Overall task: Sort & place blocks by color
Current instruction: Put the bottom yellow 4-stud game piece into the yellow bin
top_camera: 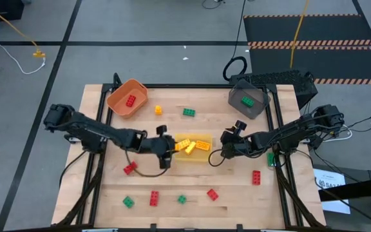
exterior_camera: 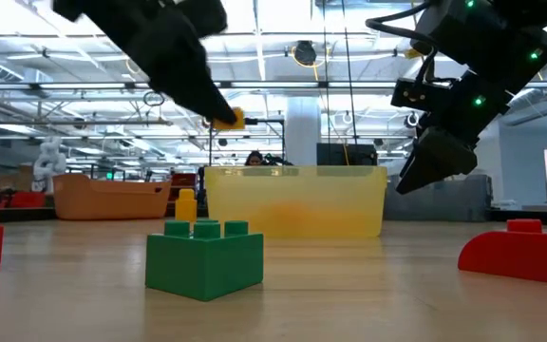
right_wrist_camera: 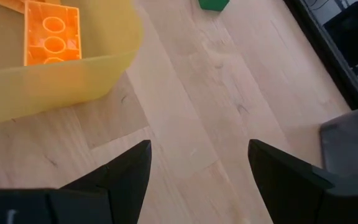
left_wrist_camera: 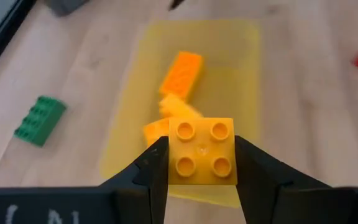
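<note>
My left gripper (top_camera: 168, 152) is shut on a yellow four-stud block (left_wrist_camera: 202, 151) and hangs over the left end of the yellow bin (top_camera: 201, 156). The low view shows that block (exterior_camera: 233, 119) above the bin's rim. The bin holds several yellow blocks (left_wrist_camera: 180, 73). My right gripper (right_wrist_camera: 197, 168) is open and empty above bare wood just right of the bin (right_wrist_camera: 55, 81). Red and green blocks lie scattered on the table, such as a red one (top_camera: 130, 168) and a green one (top_camera: 181, 199). My left gripper pinches the yellow block by two opposite side faces (left_wrist_camera: 173, 155), one finger on each. The studs face the wrist camera. The fingers (exterior_camera: 193, 81) slant down from the table's left. The block is lifted clear, above the yellow bin.
An orange bin (top_camera: 127, 98) with a red block sits far left, and a dark grey bin (top_camera: 248, 100) with a green block far right. A yellow block (top_camera: 158, 110) and a green block (top_camera: 189, 112) lie between them. More red and green blocks lie along the near edge.
</note>
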Tool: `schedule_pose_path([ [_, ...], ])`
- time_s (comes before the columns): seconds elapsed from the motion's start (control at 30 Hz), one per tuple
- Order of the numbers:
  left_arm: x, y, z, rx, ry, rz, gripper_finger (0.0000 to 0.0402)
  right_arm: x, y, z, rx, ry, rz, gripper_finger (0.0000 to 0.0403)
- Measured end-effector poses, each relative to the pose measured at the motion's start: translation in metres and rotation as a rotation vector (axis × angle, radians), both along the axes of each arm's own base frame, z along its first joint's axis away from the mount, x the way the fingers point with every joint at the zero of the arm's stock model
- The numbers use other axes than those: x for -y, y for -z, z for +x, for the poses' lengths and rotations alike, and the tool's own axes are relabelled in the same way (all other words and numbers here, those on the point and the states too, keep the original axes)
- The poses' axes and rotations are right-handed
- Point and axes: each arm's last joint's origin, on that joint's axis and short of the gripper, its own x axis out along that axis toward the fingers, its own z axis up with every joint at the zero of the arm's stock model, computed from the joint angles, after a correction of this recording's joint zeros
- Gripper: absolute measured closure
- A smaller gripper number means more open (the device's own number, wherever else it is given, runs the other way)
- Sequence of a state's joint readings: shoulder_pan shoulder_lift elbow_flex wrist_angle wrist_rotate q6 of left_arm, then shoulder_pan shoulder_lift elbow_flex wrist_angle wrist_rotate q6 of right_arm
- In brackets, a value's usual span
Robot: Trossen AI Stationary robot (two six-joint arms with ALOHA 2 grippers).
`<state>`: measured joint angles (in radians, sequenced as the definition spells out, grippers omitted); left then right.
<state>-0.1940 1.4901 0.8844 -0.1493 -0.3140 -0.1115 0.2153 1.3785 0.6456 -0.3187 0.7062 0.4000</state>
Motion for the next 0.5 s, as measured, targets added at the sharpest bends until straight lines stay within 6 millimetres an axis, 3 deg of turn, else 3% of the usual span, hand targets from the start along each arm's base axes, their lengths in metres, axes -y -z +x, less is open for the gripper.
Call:
schedule_pose_path([
  [0.23, -0.03, 0.019, 0.015, -0.025, -0.06, -0.058, 0.0243, 0.0, 0.0, 0.0, -0.001, -0.001, -0.001, 0.0145],
  [0.5, -0.031, 0.023, 0.024, 0.024, -0.019, -0.102, 0.0238, 0.0, 0.0, 0.0, -0.001, 0.001, -0.002, 0.0145],
])
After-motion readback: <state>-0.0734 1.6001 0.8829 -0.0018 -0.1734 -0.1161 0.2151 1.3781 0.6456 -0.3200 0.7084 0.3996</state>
